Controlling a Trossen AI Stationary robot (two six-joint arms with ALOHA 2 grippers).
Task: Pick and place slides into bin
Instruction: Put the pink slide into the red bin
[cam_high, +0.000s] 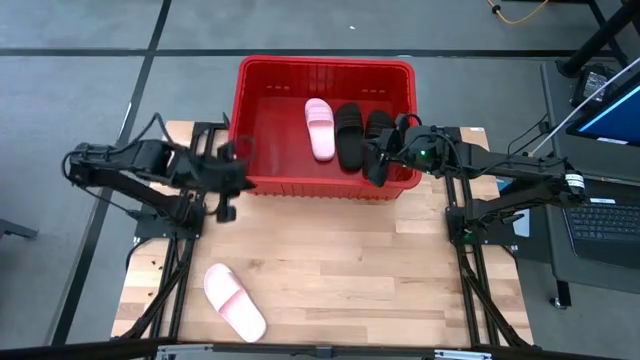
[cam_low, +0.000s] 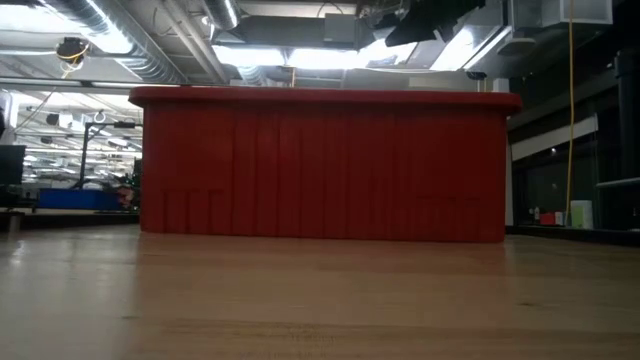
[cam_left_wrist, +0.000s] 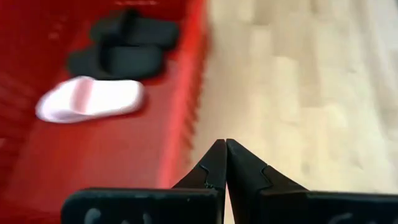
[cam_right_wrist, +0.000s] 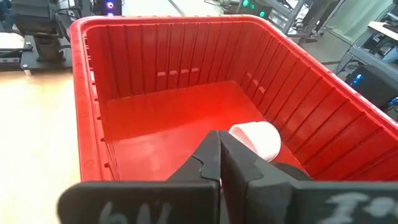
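Observation:
The red bin stands at the table's far middle. Inside it, a pale pink slide and two black slides lie side by side on its floor. A second pink slide rests sole down on the table near the left front. My left gripper hangs shut and empty over the bin's near left corner. My right gripper is shut and empty above the bin's near right corner. The left wrist view shows the binned pink slide and the black slides.
The bin's near wall fills the middle of the low view. Bare wooden tabletop stretches from the bin toward the near edge. A laptop sits off the table at the right.

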